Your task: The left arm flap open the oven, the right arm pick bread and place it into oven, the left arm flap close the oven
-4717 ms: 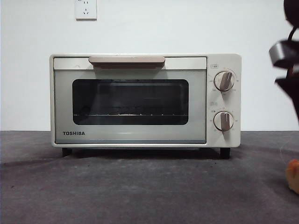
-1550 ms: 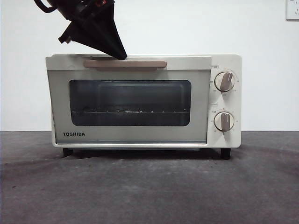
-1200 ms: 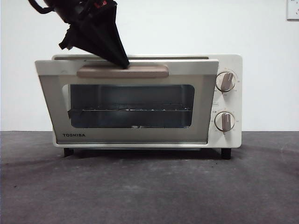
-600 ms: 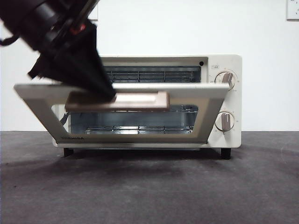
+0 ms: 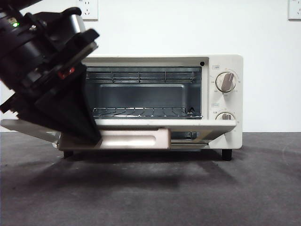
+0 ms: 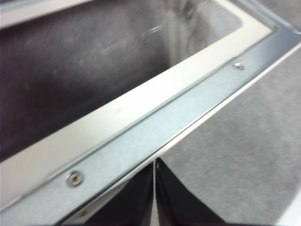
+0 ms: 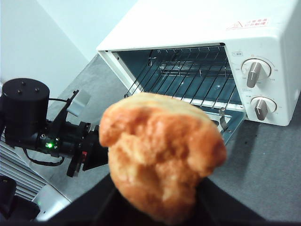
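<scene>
at the oven's (image 5: 155,101) front, the door (image 5: 207,126) hangs swung down almost level, its beige handle (image 5: 134,139) at the near edge just above the bench (image 5: 188,193). the left pincer (image 5: 89,136) presses on the left end of that handle, its jaws pinched together with no gap, as the left wrist view shows over the door's metal rim (image 6: 155,136). the cavity stands open, with the wire rack (image 5: 146,112) bare across it.

the bread (image 7: 160,155) is not on the bench; it sits clamped in the right pincer (image 7: 157,197), held up in the air well apart from the oven. from that pincer the open mouth lies straight ahead and slightly below, the rack (image 7: 197,77) running long across the opening, so the bun has plenty of width to enter. the right arm alone carries it, while the left arm (image 7: 42,127) sits low off to one side of the path. my judgement: the door step is nearly done, and the bread needs a forward reach over the lowered door onto the rack.
</scene>
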`<state>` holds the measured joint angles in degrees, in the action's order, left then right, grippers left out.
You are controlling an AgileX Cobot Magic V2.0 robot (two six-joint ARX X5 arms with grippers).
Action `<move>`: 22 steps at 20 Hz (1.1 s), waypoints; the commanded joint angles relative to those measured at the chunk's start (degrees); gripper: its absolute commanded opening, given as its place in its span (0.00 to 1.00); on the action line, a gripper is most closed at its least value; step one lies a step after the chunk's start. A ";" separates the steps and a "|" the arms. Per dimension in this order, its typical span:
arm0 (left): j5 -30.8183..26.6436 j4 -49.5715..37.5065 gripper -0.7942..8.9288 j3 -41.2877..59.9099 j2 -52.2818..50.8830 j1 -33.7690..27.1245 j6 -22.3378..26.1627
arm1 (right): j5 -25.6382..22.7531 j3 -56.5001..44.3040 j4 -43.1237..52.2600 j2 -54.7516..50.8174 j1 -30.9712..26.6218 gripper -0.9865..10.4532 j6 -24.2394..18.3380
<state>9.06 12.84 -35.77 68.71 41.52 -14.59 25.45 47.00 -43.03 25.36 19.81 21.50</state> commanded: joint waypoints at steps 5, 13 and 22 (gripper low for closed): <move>-1.79 0.42 0.10 0.17 0.81 0.24 1.44 | 0.02 0.68 0.61 0.17 0.26 0.20 0.59; 1.88 3.98 0.10 -0.52 -0.63 0.24 1.66 | 0.13 0.68 0.07 0.83 0.26 0.20 1.09; 1.64 17.00 0.10 -4.90 -21.11 0.15 1.90 | 4.02 0.68 4.20 15.54 4.70 0.20 0.57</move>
<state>10.66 30.65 -39.40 47.48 41.30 -13.17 29.32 47.00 -39.48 40.66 24.18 22.37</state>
